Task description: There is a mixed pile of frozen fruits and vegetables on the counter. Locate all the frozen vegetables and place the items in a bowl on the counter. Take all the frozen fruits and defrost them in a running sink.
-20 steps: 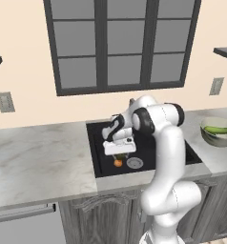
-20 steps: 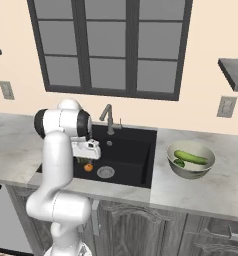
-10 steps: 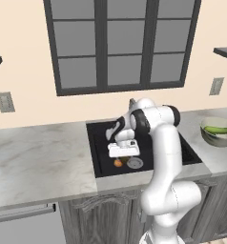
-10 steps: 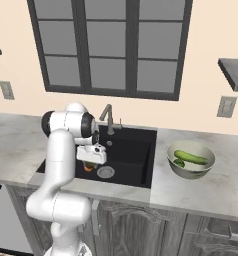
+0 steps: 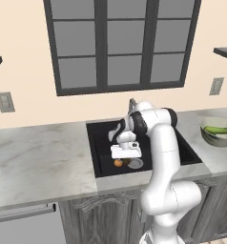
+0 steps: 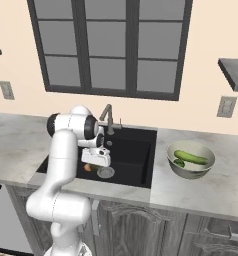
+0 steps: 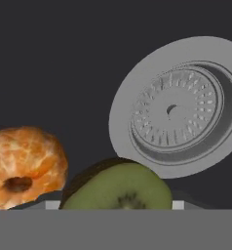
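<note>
My gripper (image 5: 126, 159) hangs low inside the black sink (image 5: 99, 143), just above its floor. In the hand view an olive-brown fruit (image 7: 118, 189) with a pale green cut face sits between the jaws; light finger edges flank it tightly, and the fingertips are hidden. An orange fruit (image 7: 25, 166) lies on the sink floor right beside it, also seen as an orange fruit (image 5: 118, 163) from the base. The pale bowl (image 6: 191, 170) on the counter (image 6: 211, 190) to the right holds the long green cucumber piece (image 6: 191, 157) and a small dark green piece (image 6: 179, 162).
The round metal drain (image 7: 176, 107) lies just beyond the fruits. A grey gooseneck faucet (image 6: 108, 118) rises at the sink's back rim behind the arm. A window fills the wall above, and a wall outlet (image 6: 224, 106) sits over the bowl.
The arm has lowered the gripper deeper into the sink, towards the orange fruit and the drain. The bowl and its contents have not moved.
</note>
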